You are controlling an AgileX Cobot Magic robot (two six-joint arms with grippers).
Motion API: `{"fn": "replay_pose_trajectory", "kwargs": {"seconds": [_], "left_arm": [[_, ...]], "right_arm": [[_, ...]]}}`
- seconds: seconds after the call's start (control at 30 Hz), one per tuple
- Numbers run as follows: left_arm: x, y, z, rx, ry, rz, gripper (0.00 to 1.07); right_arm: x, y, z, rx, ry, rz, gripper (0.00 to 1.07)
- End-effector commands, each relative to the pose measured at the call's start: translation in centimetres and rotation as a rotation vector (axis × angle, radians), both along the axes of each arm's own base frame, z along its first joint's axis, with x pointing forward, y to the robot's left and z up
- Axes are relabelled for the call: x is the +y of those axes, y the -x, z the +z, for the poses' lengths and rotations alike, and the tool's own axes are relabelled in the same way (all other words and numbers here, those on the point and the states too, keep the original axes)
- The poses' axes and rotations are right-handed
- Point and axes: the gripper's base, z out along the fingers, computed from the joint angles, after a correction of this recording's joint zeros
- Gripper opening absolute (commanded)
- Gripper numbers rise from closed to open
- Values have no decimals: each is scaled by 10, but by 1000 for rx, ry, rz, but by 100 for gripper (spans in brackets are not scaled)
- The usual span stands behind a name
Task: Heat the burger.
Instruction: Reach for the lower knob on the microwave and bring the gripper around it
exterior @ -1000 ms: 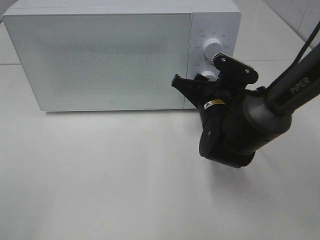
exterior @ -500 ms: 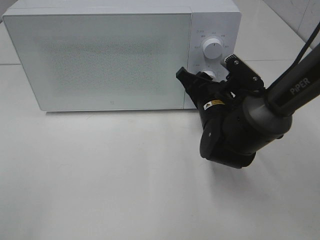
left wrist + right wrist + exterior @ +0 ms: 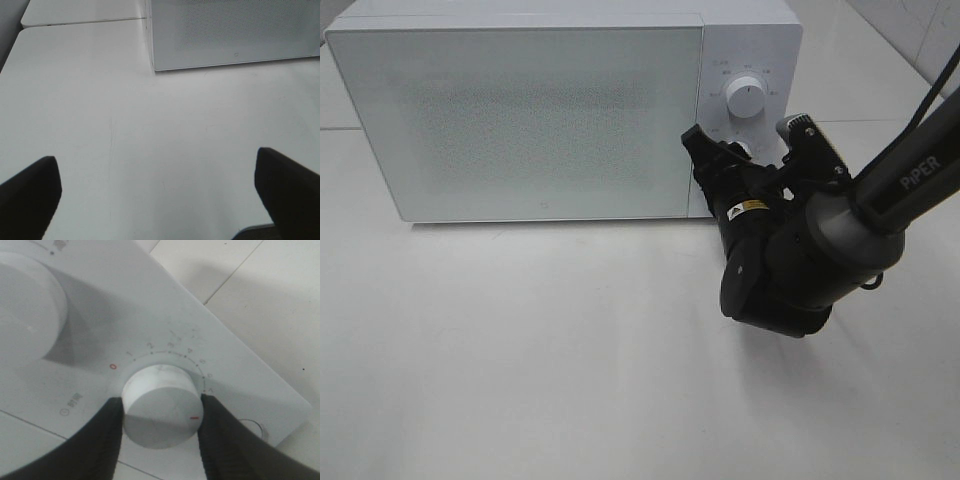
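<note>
Right tool [image 3: 160, 407] apparently grips lower dial [image 3: 159, 390].

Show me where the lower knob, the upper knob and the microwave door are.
lower knob [image 3: 161, 407]: right wrist view, on its round front face.
upper knob [image 3: 747, 97]: exterior high view, middle of its face.
microwave door [image 3: 520, 120]: exterior high view, middle of its speckled panel.

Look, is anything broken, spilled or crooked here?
Nothing stands out. The microwave sits square with its door shut, no spill or damage shows, and the right gripper grips the timer dial evenly from both sides.
</note>
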Motion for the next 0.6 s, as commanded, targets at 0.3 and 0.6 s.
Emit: {"fn": "replay_pose_trajectory", "kwargs": {"seconds": [0.3,0.6], "left_arm": [[0,2,0,-28,0,2,98],[0,2,0,-28,0,2,98]], "right_arm": [[-2,-5,23,-227,-169,-48,9],[-3,-5,23,-234,-272,-62,9]]}}
